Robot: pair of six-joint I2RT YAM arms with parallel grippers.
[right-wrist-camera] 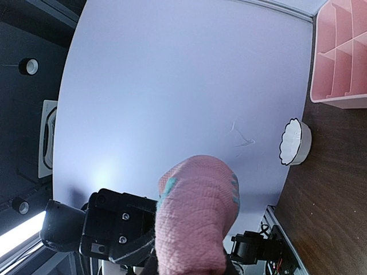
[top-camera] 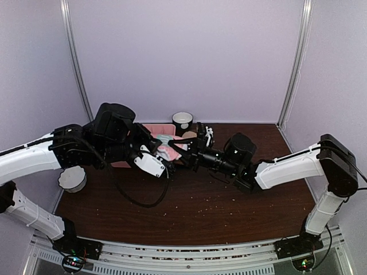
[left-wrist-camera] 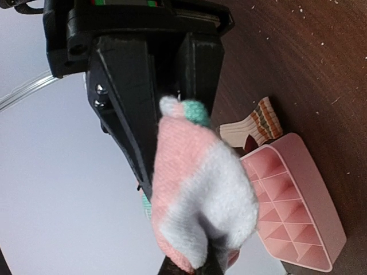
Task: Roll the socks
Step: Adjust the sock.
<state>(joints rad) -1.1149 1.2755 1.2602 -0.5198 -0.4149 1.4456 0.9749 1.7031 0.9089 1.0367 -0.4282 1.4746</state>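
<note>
A pink, white and teal knitted sock [left-wrist-camera: 195,195] is held aloft between both grippers.
One end is clenched in the closed fingers of the left gripper [top-camera: 167,167], the other is grasped by the right gripper [top-camera: 192,157], over the dark wooden table [top-camera: 200,212]. A tan sock with brown stripes [left-wrist-camera: 255,123] lies beside the pink plastic divided tray [left-wrist-camera: 298,195], near the table's far edge.

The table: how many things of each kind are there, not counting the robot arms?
Socks: 2, pink sock and tan striped sock
Trays: 1, pink tray
Bowls: 2, left bowl and back bowl
Total: 5
</note>
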